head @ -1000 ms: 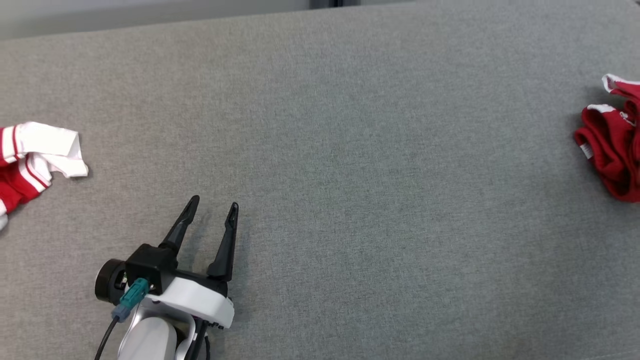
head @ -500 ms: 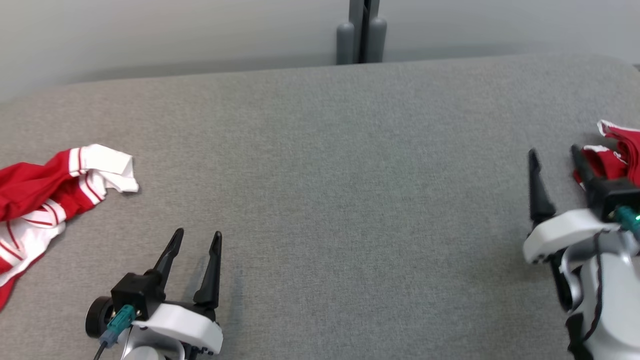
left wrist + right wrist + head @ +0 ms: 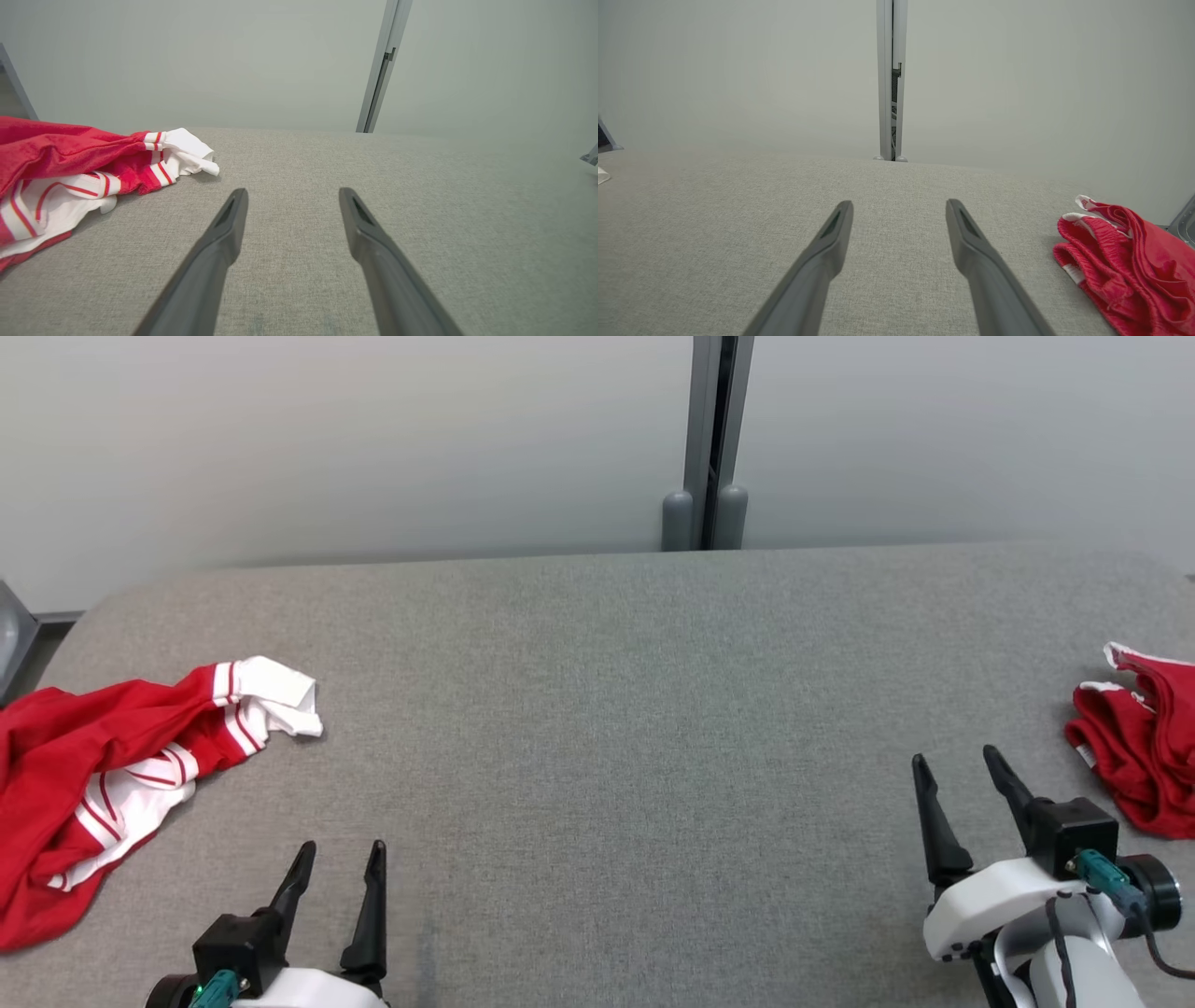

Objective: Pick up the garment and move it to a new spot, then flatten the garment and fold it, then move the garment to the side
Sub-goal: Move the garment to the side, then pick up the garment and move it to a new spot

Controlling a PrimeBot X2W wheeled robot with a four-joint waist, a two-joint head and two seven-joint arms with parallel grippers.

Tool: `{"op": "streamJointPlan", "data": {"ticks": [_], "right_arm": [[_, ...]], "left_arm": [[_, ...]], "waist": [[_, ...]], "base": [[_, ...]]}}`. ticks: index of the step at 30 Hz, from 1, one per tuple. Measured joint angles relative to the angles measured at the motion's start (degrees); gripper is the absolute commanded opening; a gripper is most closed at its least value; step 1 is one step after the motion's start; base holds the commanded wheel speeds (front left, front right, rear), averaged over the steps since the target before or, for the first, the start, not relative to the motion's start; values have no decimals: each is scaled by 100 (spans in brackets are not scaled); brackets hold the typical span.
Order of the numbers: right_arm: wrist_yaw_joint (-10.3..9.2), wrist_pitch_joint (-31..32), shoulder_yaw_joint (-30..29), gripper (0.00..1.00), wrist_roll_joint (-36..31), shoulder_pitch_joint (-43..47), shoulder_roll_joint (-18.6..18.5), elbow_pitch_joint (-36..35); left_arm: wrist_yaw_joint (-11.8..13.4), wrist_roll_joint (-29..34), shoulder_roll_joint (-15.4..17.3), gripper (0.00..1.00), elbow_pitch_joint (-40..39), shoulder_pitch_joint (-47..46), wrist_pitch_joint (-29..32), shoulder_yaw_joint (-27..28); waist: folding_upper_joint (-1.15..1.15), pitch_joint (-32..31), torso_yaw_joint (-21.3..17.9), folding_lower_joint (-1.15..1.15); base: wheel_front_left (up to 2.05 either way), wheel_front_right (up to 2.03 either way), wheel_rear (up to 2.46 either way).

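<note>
Red-and-white garment point(image 3: 103, 775) lies crumpled mid-left of frame, red shorts point(image 3: 1144, 756) far right; left gripper point(image 3: 343, 847) and right gripper point(image 3: 954, 756) both wide, empty, low in frame: likely best to pinch a raised fold deep, then lift clear.

Left hand point(image 3: 341, 859) open; right hand point(image 3: 954, 773) open.

The red-and-white striped garment point(image 3: 93, 756) lies crumpled at the left end of the grey table point(image 3: 607, 756), partly over its left edge; one white-cuffed part points toward the table's middle; the plain red garment point(image 3: 1144, 765), white-trimmed, lies bunched at the table's right end.
</note>
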Motion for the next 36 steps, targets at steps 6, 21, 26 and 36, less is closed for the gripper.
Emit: {"op": "streamJointPlan", "data": {"ticks": [6, 21, 26, 36], "right_arm": [[0, 0, 156, 100, 455, 235, 12, -165], [0, 0, 282, 100, 516, 275, 15, -131], [0, 0, 327, 100, 556, 308, 14, -100], [0, 0, 565, 100, 706, 375, 18, -36]], "left_arm": [[156, 53, 0, 100, -54, 199, 0, 223], [233, 57, -3, 100, -51, 178, 0, 301], [291, 36, -5, 100, -7, 162, 0, 400], [344, 230, 2, 100, 83, 169, 0, 924]], "waist": [[0, -188, -36, 0], [0, -153, 314, 0], [0, -129, 736, 0], [0, -57, 1856, 0]], "base": [[0, 0, 0], [0, 0, 0], [0, 0, 0], [0, 0, 0]]}}
